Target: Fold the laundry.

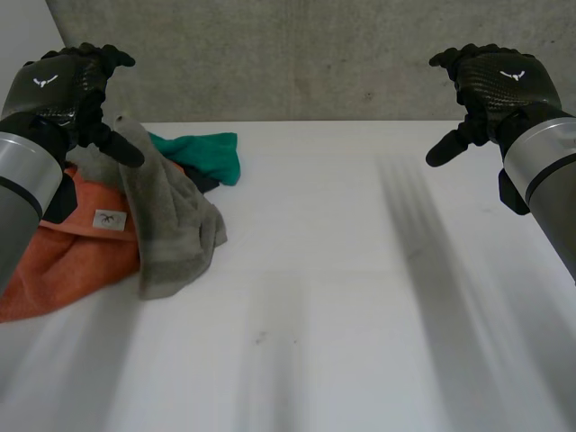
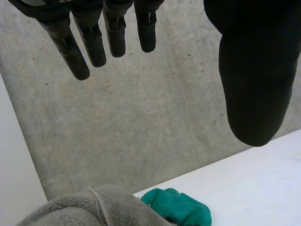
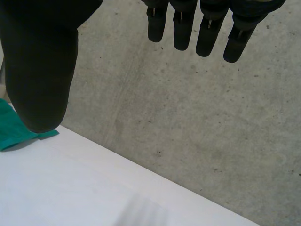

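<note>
A pile of laundry lies at the table's left: an orange towel point(image 1: 67, 256) with a small label, a grey towel point(image 1: 171, 225) draped over it, and a green cloth point(image 1: 205, 153) behind them. My left hand point(image 1: 67, 85) hovers above the pile's back edge, open, fingers straight and holding nothing. The left wrist view has the grey towel point(image 2: 89, 209) and green cloth point(image 2: 181, 207) below the left hand's fingers point(image 2: 91, 37). My right hand point(image 1: 490, 81) hangs open over the table's right side, far from the laundry. Beside its thumb point(image 3: 40, 70) a corner of the green cloth point(image 3: 11, 134) shows.
The white table point(image 1: 360, 297) stretches bare from the pile to its right side. A grey concrete wall point(image 1: 297, 54) stands straight behind the table's far edge.
</note>
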Motion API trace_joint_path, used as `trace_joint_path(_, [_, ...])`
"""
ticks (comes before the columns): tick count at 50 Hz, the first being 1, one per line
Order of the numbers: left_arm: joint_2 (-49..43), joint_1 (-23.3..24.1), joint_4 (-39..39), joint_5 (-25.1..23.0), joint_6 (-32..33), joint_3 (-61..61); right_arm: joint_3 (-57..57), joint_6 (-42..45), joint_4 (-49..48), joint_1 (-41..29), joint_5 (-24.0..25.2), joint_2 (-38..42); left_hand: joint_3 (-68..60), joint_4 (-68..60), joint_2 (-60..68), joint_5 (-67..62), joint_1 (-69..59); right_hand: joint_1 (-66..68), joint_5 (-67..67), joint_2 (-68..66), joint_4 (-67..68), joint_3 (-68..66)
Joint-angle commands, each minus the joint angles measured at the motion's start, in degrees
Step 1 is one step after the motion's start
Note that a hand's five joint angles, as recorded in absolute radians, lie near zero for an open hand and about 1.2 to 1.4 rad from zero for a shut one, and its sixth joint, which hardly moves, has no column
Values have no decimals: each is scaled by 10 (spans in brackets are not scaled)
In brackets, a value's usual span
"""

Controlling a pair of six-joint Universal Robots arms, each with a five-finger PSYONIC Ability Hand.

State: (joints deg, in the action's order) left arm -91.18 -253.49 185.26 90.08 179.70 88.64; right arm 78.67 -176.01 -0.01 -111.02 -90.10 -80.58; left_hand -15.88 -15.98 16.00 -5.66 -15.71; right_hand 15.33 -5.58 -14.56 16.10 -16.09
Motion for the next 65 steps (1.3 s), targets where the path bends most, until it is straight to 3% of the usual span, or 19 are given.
trace_joint_path(1, [-20, 2, 2, 0, 2, -17, 2, 2, 0, -1, 0, -1, 57, 58, -58, 54, 55, -53, 56, 46, -61, 61])
trace_joint_path(9, [-107, 1, 37, 1, 45, -74, 3, 13, 1, -2, 0, 0, 55, 56, -56, 53, 53, -53, 56, 46, -61, 61])
trace_joint_path(17, [-310, -18, 61, -1, 257, -232, 3, 16, 1, -4, 4, 2, 57, 58, -58, 54, 55, -53, 56, 46, -61, 61])
trace_joint_path(20, [-377, -50, 61, -6, 336, -283, 3, 19, 1, -4, 5, 3, 58, 59, -60, 56, 57, -53, 56, 46, -61, 61])
trace_joint_path(24, [-429, -66, 67, -55, 377, -324, 5, 24, 1, -3, 5, 6, 53, 54, -55, 51, 52, -53, 56, 46, -61, 61])
trace_joint_path(26, [-440, -68, 69, -79, 375, -337, 6, 25, 1, -3, 5, 6, 40, 41, -41, 38, 38, -53, 56, 46, -61, 61])
trace_joint_path(30, [-461, -69, 69, -102, 375, -360, 6, 30, 1, -2, 5, 7, -151, -150, 150, -153, -153, -53, 56, 46, -61, 61])
trace_joint_path(32, [-470, -70, 69, -102, 375, -379, 6, 36, 1, -1, 5, 10, -351, -350, 350, -353, -353, -53, 56, 46, -61, 61])
trace_joint_path(34, [-471, -68, 64, -102, 375, -389, 6, 38, 1, -1, 6, 11, -635, -634, 634, -637, -637, -53, 56, 46, -61, 61])
trace_joint_path(37, [-460, -56, 65, -96, 373, -388, 5, 42, 1, 0, 6, 12, -641, -640, 640, -643, -643, -53, 56, 46, -61, 61])
trace_joint_path(42, [-333, -2, 70, -48, 317, -363, 1, 45, 1, 0, 6, 11, -641, -640, 640, -643, -643, -53, 56, 46, -61, 61])
trace_joint_path(46, [-228, 64, 74, -41, 207, -341, -5, 44, 1, 2, 6, 10, -641, -640, 640, -643, -643, -53, 56, 46, -61, 61])
trace_joint_path(50, [-183, 127, 72, -43, 96, -331, -8, 45, 0, 5, 6, 7, -641, -640, 640, -643, -643, -53, 56, 46, -61, 61])
trace_joint_path(57, [-196, 195, 74, -38, 28, -304, -11, 43, 1, 33, 8, -1, -641, -640, 640, -643, -643, -53, 56, 46, -61, 61])
trace_joint_path(65, [-337, 258, 37, -22, 29, -300, -18, 45, 6, 55, 10, -1, -641, -640, 640, -643, -643, -53, 56, 46, -61, 61])
